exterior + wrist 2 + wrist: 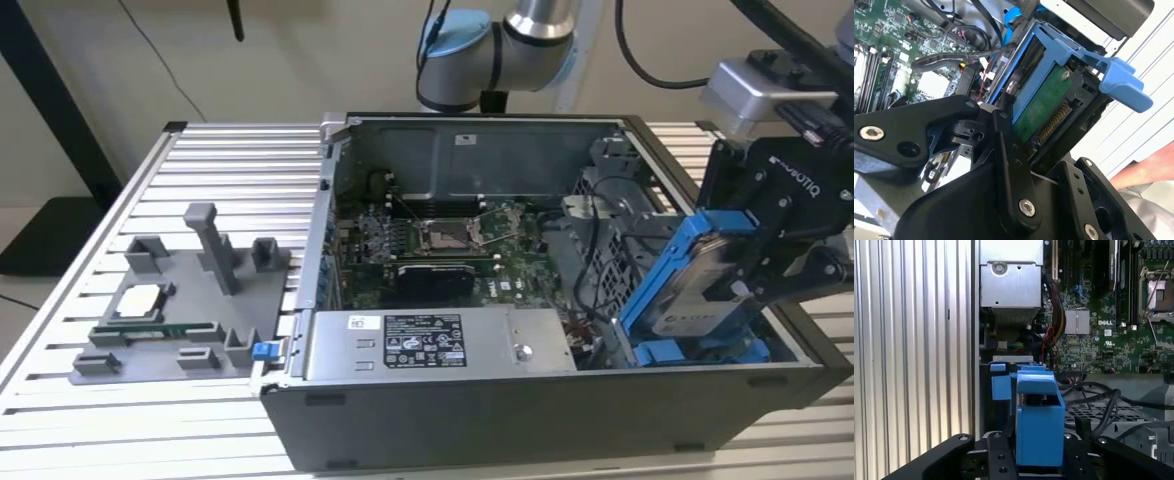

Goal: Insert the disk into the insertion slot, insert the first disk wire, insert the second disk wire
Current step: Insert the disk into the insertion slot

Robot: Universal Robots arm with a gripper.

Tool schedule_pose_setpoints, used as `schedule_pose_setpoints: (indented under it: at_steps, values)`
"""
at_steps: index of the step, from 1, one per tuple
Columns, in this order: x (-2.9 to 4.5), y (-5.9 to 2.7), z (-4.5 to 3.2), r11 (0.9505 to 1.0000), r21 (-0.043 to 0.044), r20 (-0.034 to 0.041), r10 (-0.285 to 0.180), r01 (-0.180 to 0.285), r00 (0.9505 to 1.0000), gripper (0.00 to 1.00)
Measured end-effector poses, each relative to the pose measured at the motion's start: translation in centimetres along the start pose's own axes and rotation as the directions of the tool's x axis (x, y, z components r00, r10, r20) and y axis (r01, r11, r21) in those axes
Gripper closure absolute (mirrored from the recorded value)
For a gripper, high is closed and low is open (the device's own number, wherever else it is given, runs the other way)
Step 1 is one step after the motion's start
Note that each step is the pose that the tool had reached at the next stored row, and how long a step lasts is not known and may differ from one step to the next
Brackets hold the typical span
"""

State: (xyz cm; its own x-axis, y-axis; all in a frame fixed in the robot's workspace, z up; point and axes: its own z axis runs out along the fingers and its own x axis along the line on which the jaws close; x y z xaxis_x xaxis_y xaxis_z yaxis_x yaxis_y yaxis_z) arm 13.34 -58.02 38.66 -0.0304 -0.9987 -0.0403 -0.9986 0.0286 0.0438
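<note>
My gripper (pixel 745 288) is shut on the disk (pixel 707 285), a grey drive in a bright blue carrier frame. It holds the disk tilted at the exterior view's right end of the open computer case. The disk's lower end reaches down by the blue fittings (pixel 674 352) of the insertion slot (pixel 617 262), a grey perforated bay. In the second wrist view the disk's green board (pixel 1046 102) and blue carrier tab (pixel 1121 80) sit between my black fingers (pixel 1004 145). In the first wrist view the blue carrier (pixel 1039 420) stands between the finger bases. Black cables (pixel 1099 402) lie beside it; which are the disk wires I cannot tell.
The grey labelled power-supply box (pixel 441 342) fills the case's front. The motherboard (pixel 441 240) lies behind it. A grey fixture (pixel 187 300) with small parts stands on the slatted table (pixel 80 420) at the exterior view's left. A person's hand (pixel 1146 170) shows near the case.
</note>
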Motion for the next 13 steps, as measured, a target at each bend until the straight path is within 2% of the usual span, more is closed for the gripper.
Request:
schedule_pose_setpoints:
  at_steps: [8,11,12,13]
  values:
    - [0.05,-0.06,1.45,1.0000,0.0000,0.0001,0.000,0.000,1.0000,1.00]
    - [0.05,-0.06,1.72,1.0000,0.0000,0.0000,0.000,0.000,1.0000,1.00]
    - [0.04,-0.06,1.71,1.0000,-0.0001,-0.0001,0.000,0.000,1.0000,0.00]
    - [0.04,-0.06,1.71,1.0000,-0.0001,-0.0002,0.000,0.000,1.0000,0.00]
